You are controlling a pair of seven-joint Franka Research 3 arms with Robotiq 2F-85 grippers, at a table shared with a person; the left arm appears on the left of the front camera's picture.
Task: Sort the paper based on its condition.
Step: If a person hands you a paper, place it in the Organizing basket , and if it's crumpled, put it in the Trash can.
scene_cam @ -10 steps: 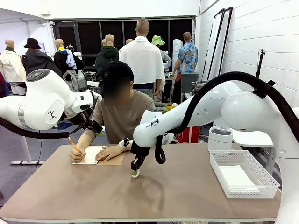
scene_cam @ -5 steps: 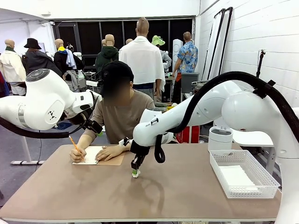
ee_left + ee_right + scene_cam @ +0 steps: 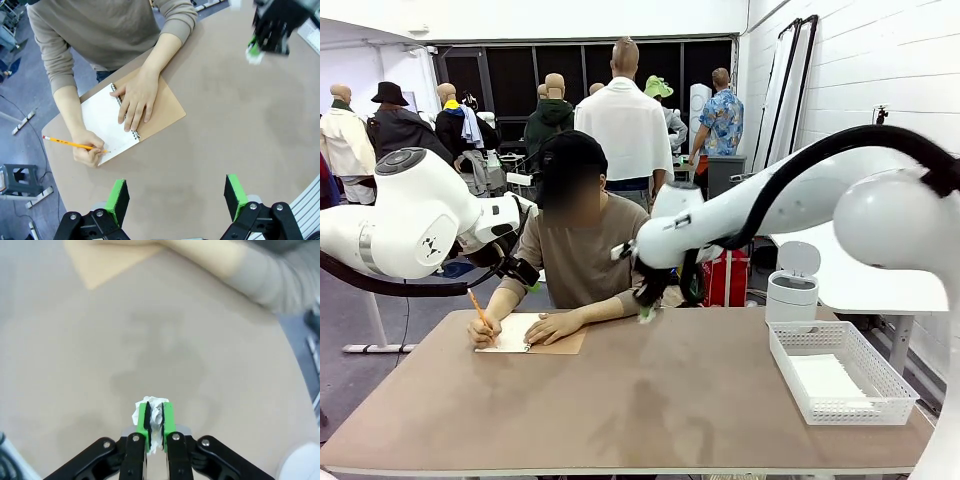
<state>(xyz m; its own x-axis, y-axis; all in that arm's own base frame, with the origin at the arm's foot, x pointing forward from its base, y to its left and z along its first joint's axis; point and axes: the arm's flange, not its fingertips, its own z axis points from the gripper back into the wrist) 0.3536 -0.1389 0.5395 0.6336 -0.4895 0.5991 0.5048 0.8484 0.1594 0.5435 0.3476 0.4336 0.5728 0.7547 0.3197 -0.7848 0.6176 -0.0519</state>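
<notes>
A crumpled wad of white paper [image 3: 156,406] is pinched between the green pads of my right gripper [image 3: 155,420], which is shut on it. In the front view that gripper [image 3: 645,313] hangs above the table's far middle, close to the person's elbow. The left wrist view also catches it [image 3: 270,30], blurred, with the wad [image 3: 254,56] under it. My left gripper [image 3: 176,192] is open and empty, high over the table's left side. Flat white paper [image 3: 825,378] lies in the white basket [image 3: 855,412].
The person writes with a pencil [image 3: 75,145] in a spiral-bound notebook [image 3: 107,117] with a brown cover, one hand [image 3: 137,97] flat on it, at the far left. A small white lidded bin [image 3: 792,290] stands behind the basket at the right.
My right arm has risen and swung right and away from the table's middle, carrying the crumpled paper. Its jaws tightened slightly early on. The left arm and the person stayed put.
</notes>
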